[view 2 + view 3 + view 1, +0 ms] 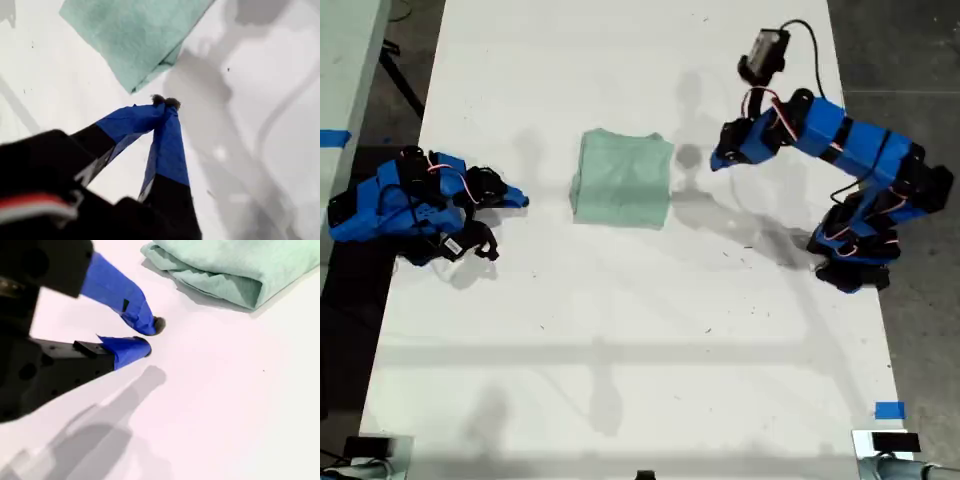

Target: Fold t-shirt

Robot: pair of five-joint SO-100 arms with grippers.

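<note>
The t-shirt [622,180] is lying folded into a thick, roughly square bundle on the white surface [650,330], midway between the surface's two long edges and nearer the edge at the exterior view's top. My first gripper [717,160] is hovering just beside the bundle's edge on the exterior view's right, with its blue-taped tips pressing together and gripping nothing. My second gripper [520,200] is sitting low over the surface on the exterior view's left, apart from the cloth, its tips standing slightly parted and empty. Soft arm shadows are falling across the surface, and small dark specks are dotting it. A strip of blue tape [890,410] is sticking near the corner at the exterior view's lower right, and dark grey floor [920,60] is showing beyond the edges.
</note>
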